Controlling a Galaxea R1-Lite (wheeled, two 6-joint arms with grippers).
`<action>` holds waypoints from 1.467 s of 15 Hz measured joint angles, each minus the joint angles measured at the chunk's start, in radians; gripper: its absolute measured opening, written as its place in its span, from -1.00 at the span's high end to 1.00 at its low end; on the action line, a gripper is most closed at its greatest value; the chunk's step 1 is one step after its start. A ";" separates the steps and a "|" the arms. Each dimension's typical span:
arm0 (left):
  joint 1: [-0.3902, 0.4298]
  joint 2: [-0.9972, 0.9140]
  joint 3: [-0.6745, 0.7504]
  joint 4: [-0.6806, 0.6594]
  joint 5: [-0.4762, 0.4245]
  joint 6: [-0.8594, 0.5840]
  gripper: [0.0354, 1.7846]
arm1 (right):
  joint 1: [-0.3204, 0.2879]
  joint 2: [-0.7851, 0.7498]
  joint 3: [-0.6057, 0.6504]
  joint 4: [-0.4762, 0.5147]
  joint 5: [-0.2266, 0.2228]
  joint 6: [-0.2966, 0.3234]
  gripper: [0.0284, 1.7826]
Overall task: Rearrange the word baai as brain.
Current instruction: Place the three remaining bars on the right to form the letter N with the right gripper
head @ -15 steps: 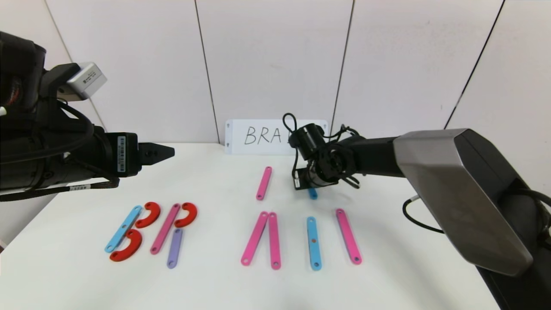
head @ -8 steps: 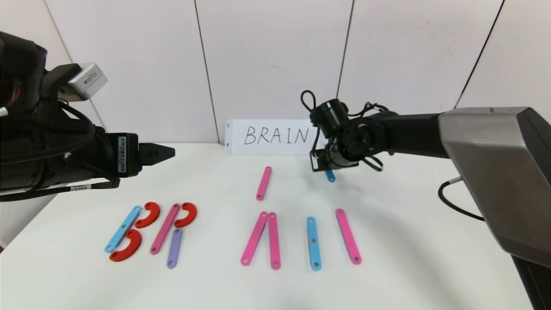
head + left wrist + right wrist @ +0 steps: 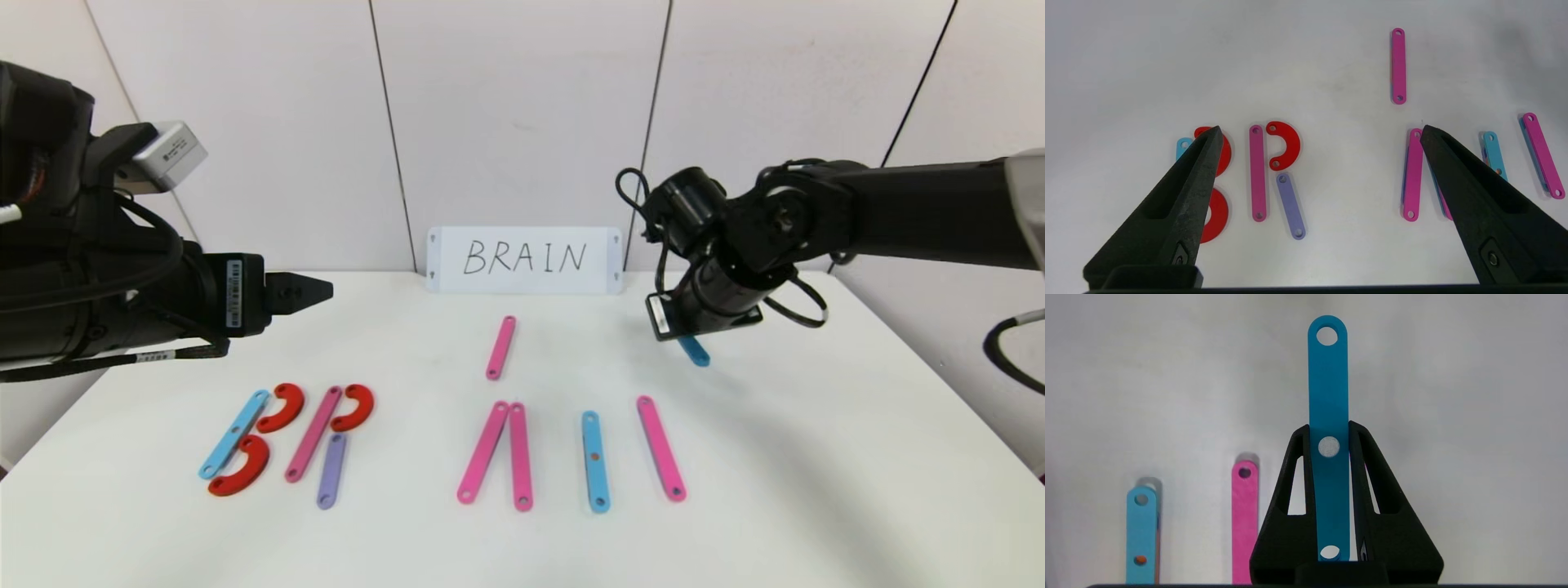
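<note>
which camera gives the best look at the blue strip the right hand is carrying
The right wrist view: the blue strip fills the frame's middle, clamped between the right hand's fingers, all three holes visible. The head view shows only its tip poking below the hand. The left wrist view does not show it.

looked like a robot test lab, not a home or shop: plain white table (image 3: pixel 816 490) set against bare white wall panels (image 3: pixel 514 114) with dark seams, a white card (image 3: pixel 522 260) handwritten "BRAIN" propped at the back edge, flat coloured strips (image 3: pixel 593 460) laid out in a tidy row, black robot arms (image 3: pixel 914 214) with exposed cabling reaching in from both sides.
</note>
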 joint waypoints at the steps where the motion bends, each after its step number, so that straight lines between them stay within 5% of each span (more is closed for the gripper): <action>1: -0.001 0.001 0.000 0.000 0.000 0.000 -0.89 | 0.000 -0.032 0.046 -0.001 0.002 0.003 0.72; 6: -0.001 0.004 0.001 0.000 0.000 0.000 -0.89 | 0.051 -0.226 0.314 -0.001 0.026 0.013 0.72; 9: -0.002 0.007 0.001 0.000 0.000 0.000 -0.89 | 0.103 -0.333 0.484 -0.041 0.084 0.014 0.72; 14: -0.004 0.012 0.003 0.000 0.000 0.000 -0.89 | 0.160 -0.417 0.743 -0.360 0.181 0.008 0.72; 17: -0.004 0.015 0.003 0.000 0.000 0.000 -0.89 | 0.147 -0.393 0.845 -0.576 0.201 -0.027 0.72; 22: -0.005 0.026 0.004 0.000 0.000 0.000 -0.89 | 0.048 -0.363 0.880 -0.602 0.219 -0.085 0.72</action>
